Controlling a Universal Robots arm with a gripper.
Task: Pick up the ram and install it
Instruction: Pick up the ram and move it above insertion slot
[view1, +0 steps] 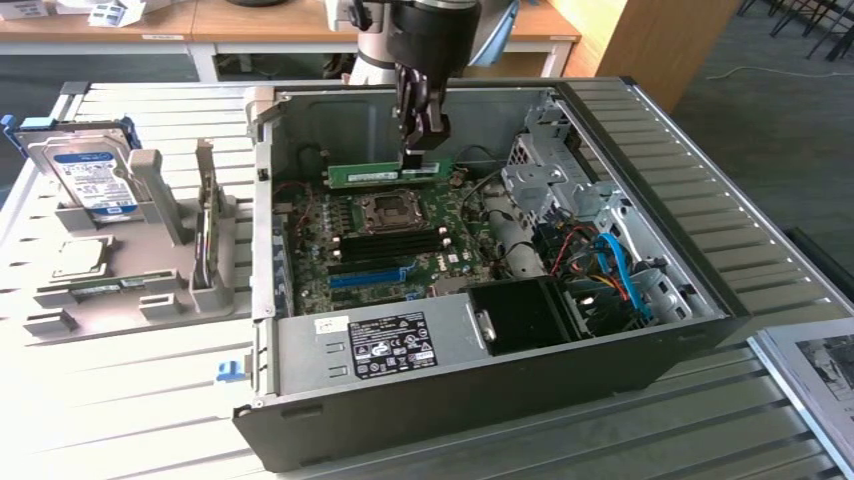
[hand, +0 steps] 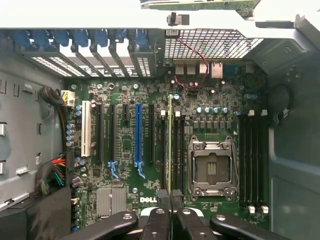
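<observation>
The ram (view1: 380, 174) is a long thin green stick hanging level inside the open computer case, over the middle of the motherboard (view1: 387, 250). My gripper (view1: 422, 150) reaches straight down into the case and is shut on the stick's upper edge. In the wrist view the ram (hand: 170, 140) shows edge-on as a thin pale line between the black fingertips (hand: 162, 197) of the gripper (hand: 170, 199). It hangs above the black memory slots (hand: 176, 145) beside the empty processor socket (hand: 210, 167). I cannot tell whether it touches a slot.
The case walls (view1: 267, 130) ring the motherboard. A power supply (view1: 380, 345), a black fan shroud (view1: 527, 315) and blue cables (view1: 621, 270) fill the near side. At the exterior view's left, a grey holder (view1: 134, 290) carries a hard drive (view1: 91, 180) and a silver processor chip (view1: 80, 258).
</observation>
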